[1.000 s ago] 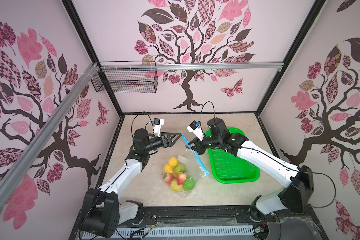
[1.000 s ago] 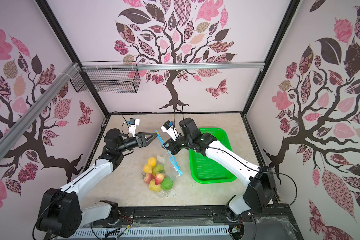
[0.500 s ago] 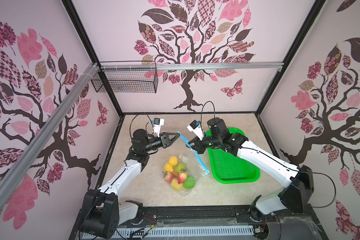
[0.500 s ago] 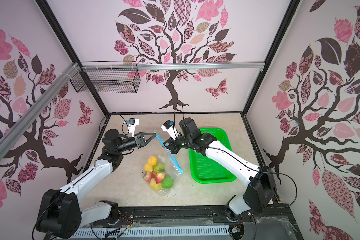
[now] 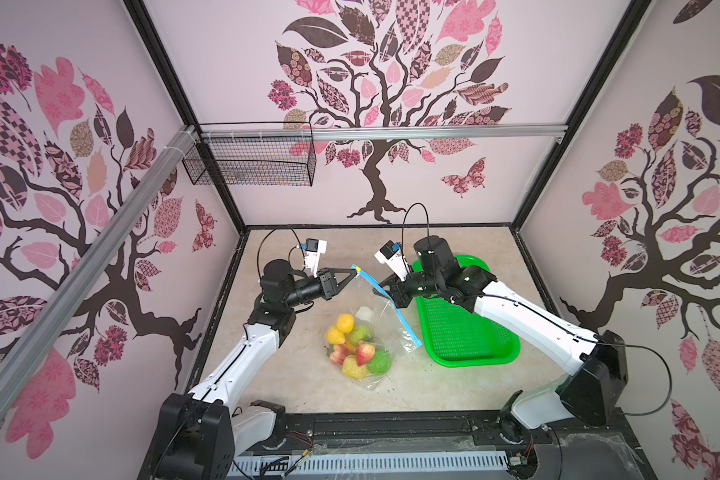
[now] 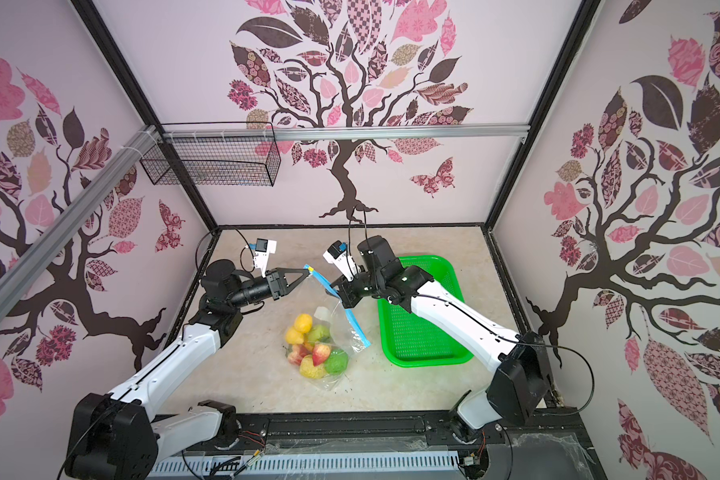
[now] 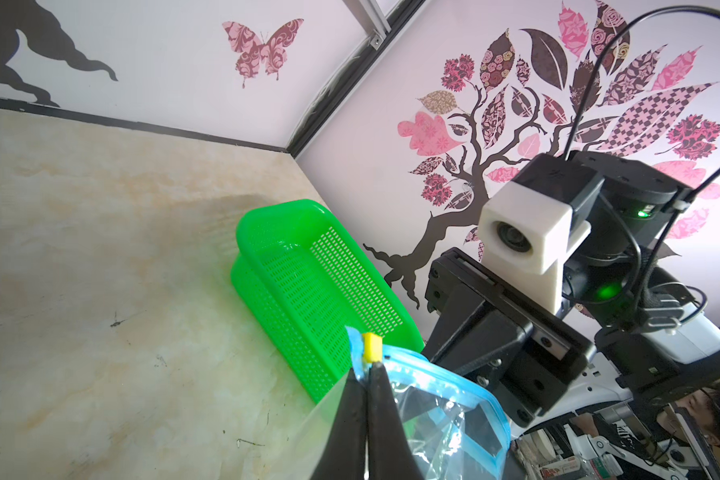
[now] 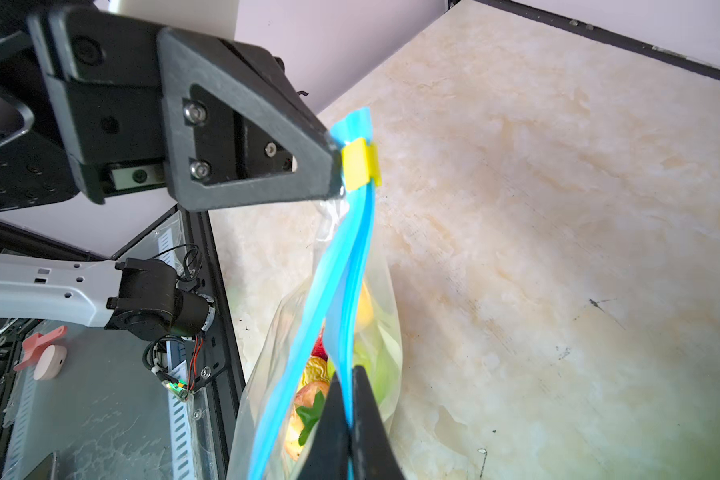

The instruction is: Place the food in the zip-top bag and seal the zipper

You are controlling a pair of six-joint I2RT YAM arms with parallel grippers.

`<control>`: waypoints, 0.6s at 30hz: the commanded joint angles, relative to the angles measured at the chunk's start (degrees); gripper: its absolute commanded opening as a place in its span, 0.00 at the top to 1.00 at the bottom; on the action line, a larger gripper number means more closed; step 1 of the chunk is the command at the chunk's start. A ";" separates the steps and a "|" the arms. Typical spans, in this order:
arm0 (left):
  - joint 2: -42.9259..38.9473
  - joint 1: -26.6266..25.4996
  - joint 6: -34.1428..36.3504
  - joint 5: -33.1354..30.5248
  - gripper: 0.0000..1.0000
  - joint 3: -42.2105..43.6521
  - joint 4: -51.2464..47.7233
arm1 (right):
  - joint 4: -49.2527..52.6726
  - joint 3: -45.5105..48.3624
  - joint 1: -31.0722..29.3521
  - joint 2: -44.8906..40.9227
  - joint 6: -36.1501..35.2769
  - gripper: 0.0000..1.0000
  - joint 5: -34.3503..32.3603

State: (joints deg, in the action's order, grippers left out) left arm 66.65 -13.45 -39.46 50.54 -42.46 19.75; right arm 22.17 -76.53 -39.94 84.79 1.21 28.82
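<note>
The left end effector (image 5: 355, 271) pinches the zipper (image 5: 404, 326) beside its yellow slider (image 7: 371, 347). The zip-top bag (image 5: 381, 328), with the food (image 5: 356, 349) inside, sags at the middle of the tabletop (image 5: 292, 386). The right end effector (image 5: 382, 286) clamps the same zipper farther along, near the green basket (image 5: 466, 357).

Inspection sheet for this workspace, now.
Surface: beige marbled tabletop, a few dark specks.
Job's things: zip-top bag held up by its mouth, food inside its lower end; zipper open, yellow slider at one end.
Clutter: nothing seen.
Hands: left hand shut on zipper beside slider; right hand shut on zipper farther along.
Cables: black cable loops above each wrist, clear of bag.
Surroundings: green basket beside bag, wire basket on back rail, tree-decal walls.
</note>
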 commanded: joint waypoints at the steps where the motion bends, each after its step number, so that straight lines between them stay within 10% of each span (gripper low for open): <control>1: -0.79 -0.26 2.06 0.31 1.00 -0.76 -1.72 | 1.59 -4.05 0.25 -0.13 -1.55 0.91 -1.57; 18: -2.59 -0.40 5.61 3.48 1.00 -2.71 -5.85 | 10.99 -20.53 0.26 7.66 -8.10 0.52 10.60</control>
State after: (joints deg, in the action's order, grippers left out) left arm 65.17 -13.54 -35.88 52.18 -42.61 14.83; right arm 29.43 -94.72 -39.94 89.76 -4.91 34.54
